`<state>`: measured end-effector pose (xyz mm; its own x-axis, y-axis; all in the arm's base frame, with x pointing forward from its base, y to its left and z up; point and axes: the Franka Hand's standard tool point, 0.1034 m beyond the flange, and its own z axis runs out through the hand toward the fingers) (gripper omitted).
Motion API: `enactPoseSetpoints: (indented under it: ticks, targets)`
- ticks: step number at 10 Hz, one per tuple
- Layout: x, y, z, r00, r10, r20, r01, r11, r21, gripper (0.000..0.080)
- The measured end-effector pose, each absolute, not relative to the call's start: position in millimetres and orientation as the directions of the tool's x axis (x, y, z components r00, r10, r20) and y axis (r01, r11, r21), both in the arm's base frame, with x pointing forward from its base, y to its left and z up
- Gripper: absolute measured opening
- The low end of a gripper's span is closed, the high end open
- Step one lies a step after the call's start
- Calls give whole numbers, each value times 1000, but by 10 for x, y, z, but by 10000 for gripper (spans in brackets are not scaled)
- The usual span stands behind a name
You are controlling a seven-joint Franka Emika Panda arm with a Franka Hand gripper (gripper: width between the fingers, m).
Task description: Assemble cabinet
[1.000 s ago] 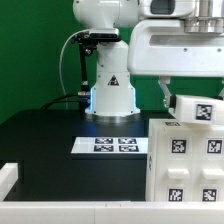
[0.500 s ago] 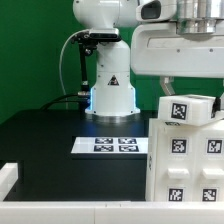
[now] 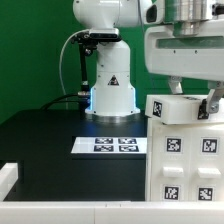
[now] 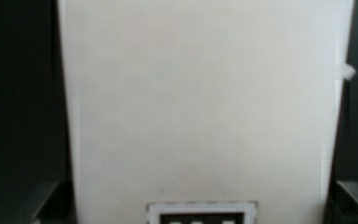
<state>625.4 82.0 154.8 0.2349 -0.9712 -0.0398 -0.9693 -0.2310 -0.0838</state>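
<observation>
The cabinet (image 3: 186,165), a large white box-shaped body with several square tags on its front, stands at the exterior view's right. My gripper (image 3: 190,97) hangs just above it and is shut on a white tagged piece (image 3: 178,108), which lies level across the top of the cabinet; I cannot tell whether they touch. In the wrist view this white piece (image 4: 194,100) fills the picture between my dark fingers (image 4: 44,205), with a tag at its near end. My gripper (image 4: 201,206) spans its width.
The marker board (image 3: 112,145) lies flat on the black table (image 3: 45,140), left of the cabinet. The arm's white base (image 3: 110,85) stands behind it with a cable. A low white wall (image 3: 12,176) runs along the table's front.
My gripper has turned the white tagged piece in place. The piece has turned while staying level above the cabinet.
</observation>
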Motion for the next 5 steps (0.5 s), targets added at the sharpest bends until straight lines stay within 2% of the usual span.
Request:
enactPoseSetpoints:
  ticks: [2, 4, 5]
  targets:
    - [6257, 828, 1552, 174, -983, -52, -982, -170, -83, 557]
    - [6260, 828, 1553, 48, -996, -74, -996, -42, -77, 557]
    - [6258, 806, 1549, -98, -989, -113, -993, 105, -60, 557]
